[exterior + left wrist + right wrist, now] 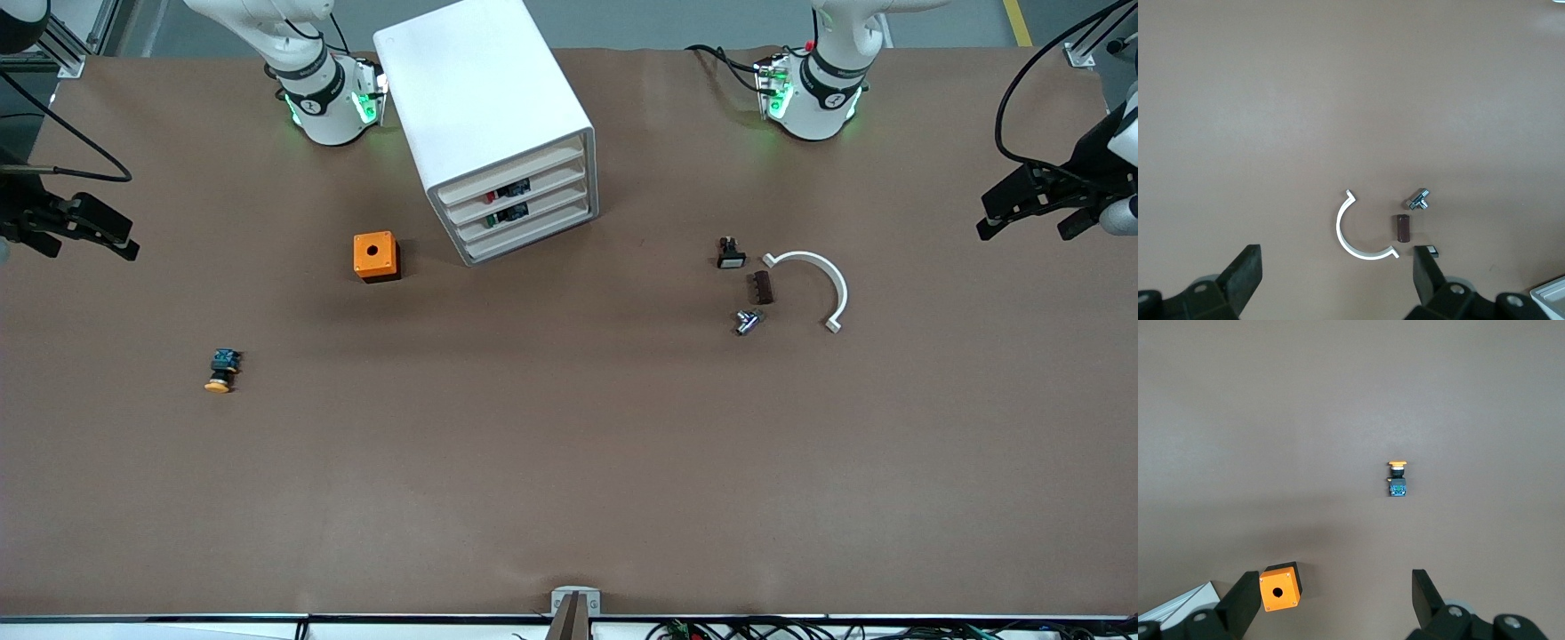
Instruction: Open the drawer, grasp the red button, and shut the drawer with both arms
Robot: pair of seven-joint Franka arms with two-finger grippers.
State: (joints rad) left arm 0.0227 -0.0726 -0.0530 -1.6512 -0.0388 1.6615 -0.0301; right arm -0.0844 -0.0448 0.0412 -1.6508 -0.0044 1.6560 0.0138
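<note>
brown table (569, 462): cabinet (484, 107) stands between the arm bases, all drawers shut. the drawer (516, 189) shows a red part, likely the button. left gripper (1338, 280) and right gripper (1331, 600) hang wide and empty, well apart from the cabinet. risk: pulling could drag the unbraced cabinet.

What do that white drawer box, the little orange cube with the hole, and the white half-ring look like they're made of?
The cabinet looks like smooth matte white plastic or painted metal: even colour, rounded corners, no grain. The orange box looks like moulded plastic: saturated uniform colour, small corner screws. The half-ring looks like thin rigid white plastic, plain and dull. None can be settled by sight alone.
</note>
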